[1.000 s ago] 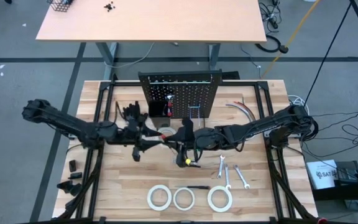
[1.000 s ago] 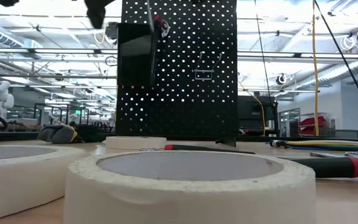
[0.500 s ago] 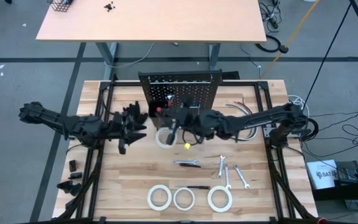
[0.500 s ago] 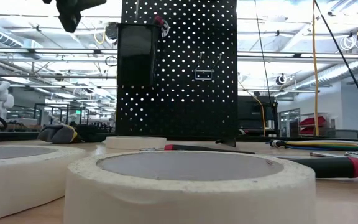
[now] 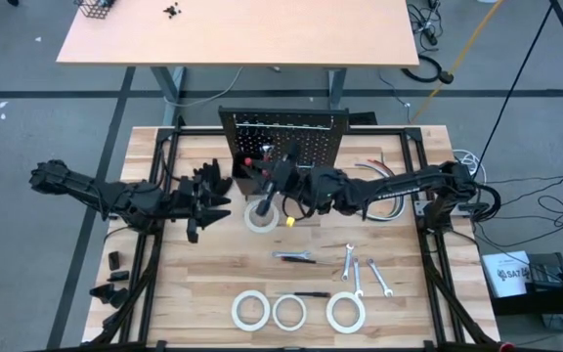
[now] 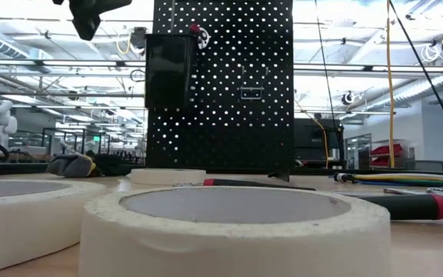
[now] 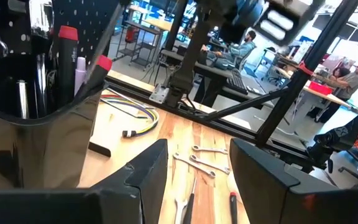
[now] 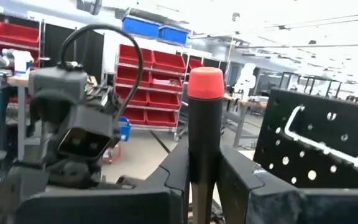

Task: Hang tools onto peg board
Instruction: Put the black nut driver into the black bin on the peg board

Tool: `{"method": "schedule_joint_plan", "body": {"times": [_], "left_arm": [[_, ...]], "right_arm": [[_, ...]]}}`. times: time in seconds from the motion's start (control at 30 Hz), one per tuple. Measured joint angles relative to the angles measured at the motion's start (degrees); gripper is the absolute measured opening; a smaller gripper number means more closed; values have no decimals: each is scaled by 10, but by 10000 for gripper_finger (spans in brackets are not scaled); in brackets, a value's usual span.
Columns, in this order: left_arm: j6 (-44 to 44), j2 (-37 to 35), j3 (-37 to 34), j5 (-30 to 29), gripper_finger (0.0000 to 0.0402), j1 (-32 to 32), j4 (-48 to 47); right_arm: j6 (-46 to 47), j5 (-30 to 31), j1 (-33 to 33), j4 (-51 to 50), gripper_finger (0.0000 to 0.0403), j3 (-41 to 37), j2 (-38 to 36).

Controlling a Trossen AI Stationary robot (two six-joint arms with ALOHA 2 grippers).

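Right gripper (image 8: pixel 205 180) clamped on screwdriver (image 8: pixel 204 134), tip hidden, beside peg board (image 5: pixel 296 142).

The right gripper (image 5: pixel 280 174), clamping a black red-capped screwdriver (image 8: pixel 204 134), has advanced to the upright black perforated peg board (image 5: pixel 306 145); the left gripper (image 5: pixel 195 223) withdrew toward the bench's left edge.

Readable text: almost none.
White box (image 5: pixel 508 270) on floor right of table shows dark lettering, too small to read; nothing else legible.

Bright overhead light; blurred foreground
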Motion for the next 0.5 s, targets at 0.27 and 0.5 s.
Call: {"method": "schedule_joint_plan", "body": {"times": [0.27,0.5], "left_arm": [[-1,2,0,0,176,0,-2],[1,2,0,-3,176,0,-1]], "right_arm": [[0,-5,-13,-56,45,15,5],[54,-3,-26,-126,56,15,15]]}}
